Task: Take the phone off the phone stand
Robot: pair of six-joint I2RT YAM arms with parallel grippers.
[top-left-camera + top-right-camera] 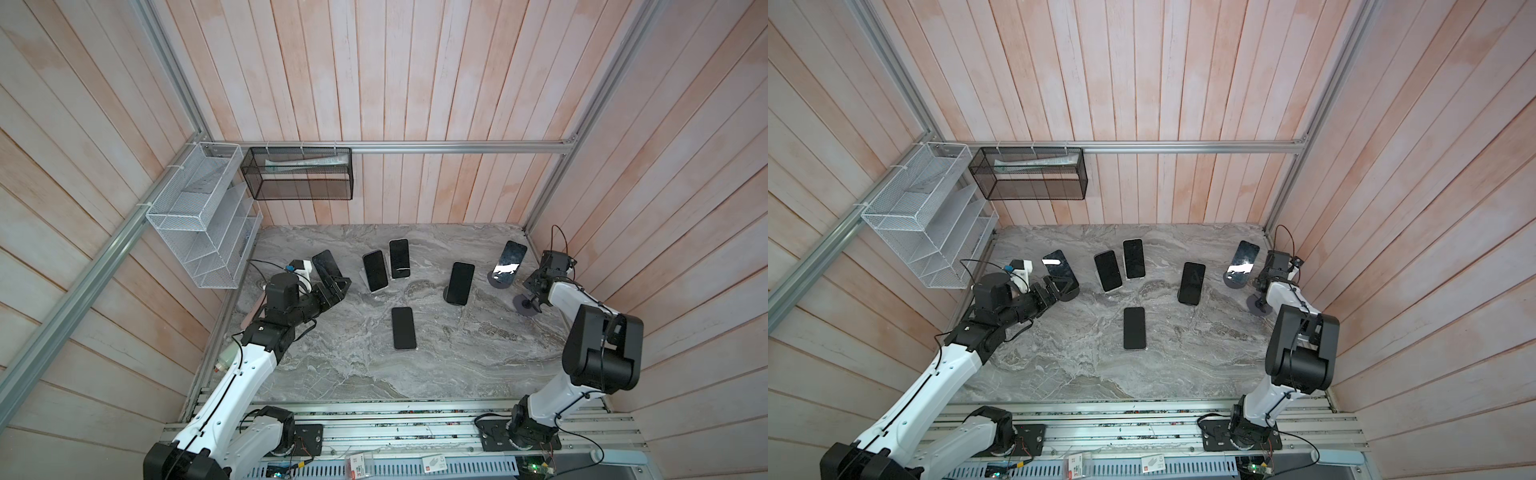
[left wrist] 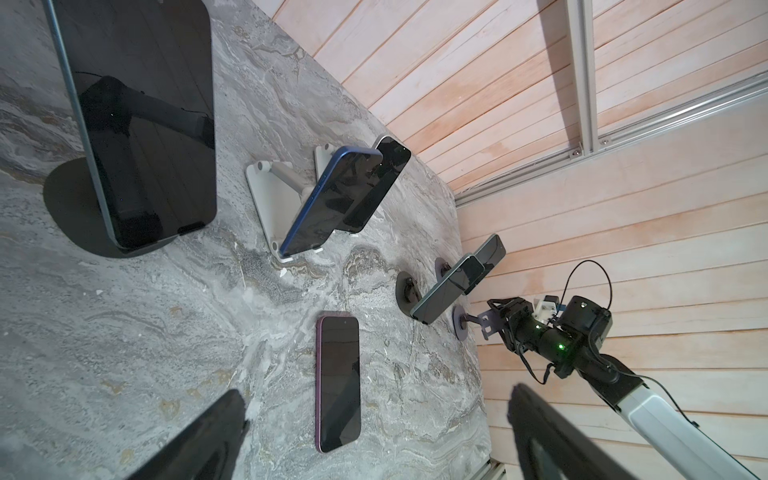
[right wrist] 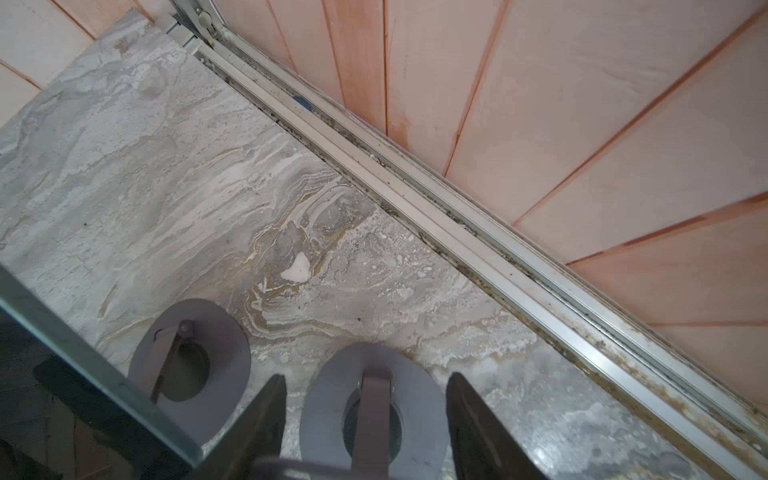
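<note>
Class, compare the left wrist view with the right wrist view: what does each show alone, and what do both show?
Left wrist only: the flat purple phone, the blue phone on its white stand, the right arm. Right wrist only: the round hole through the base of the empty grey stand. Both: the marble table and that stand.

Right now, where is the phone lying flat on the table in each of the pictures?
In a top view: flat phone, mid-scene, in front of the propped phones.
In a top view: flat phone, same spot.
Left wrist: flat phone, nearer than the propped phones.
Right wrist: not in it.
Shared landmark: the empty grey stand, in all four.
</note>
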